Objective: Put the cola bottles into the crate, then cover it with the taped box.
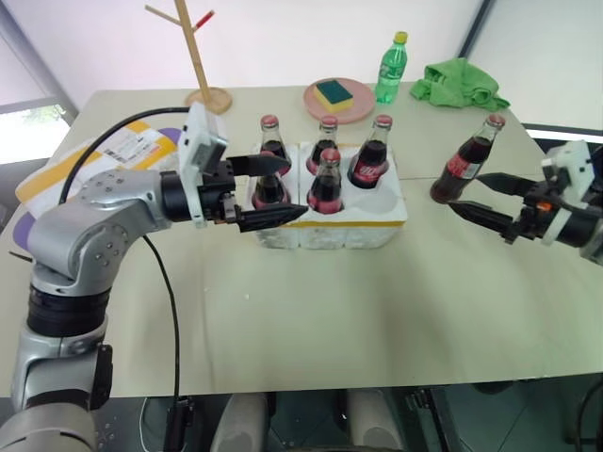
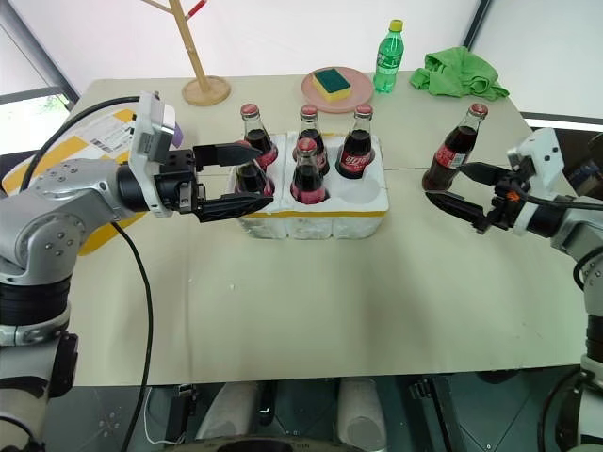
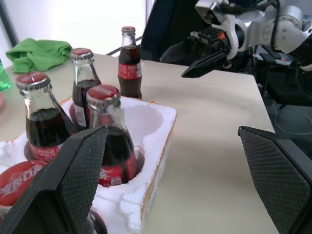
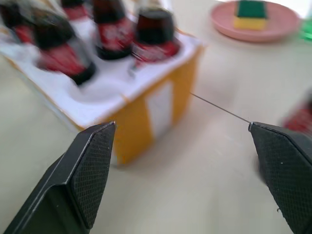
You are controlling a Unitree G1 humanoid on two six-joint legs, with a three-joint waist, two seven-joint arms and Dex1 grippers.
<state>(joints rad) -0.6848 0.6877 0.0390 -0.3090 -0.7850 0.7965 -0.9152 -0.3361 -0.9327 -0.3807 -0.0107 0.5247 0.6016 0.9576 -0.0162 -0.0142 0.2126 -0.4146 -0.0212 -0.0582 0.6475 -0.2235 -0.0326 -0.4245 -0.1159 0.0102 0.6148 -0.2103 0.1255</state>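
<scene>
Cola bottles (image 1: 326, 179) fill five crate (image 1: 377, 221) wells, so we aim our open right pincer (image 1: 482, 194) at the last bottle (image 1: 464, 162) near the desk's (image 1: 377, 311) right edge, while our left pincer (image 1: 270, 191) waits open near the crated ones.

White Coca-Cola script shows on the red labels of the cola bottles (image 1: 368, 153), though blurred. The printing on the box's (image 1: 89, 160) shipping label (image 1: 125, 143), far left, is too small to read.

head pair overhead, wrist views near crate (image 1: 332, 224)
</scene>
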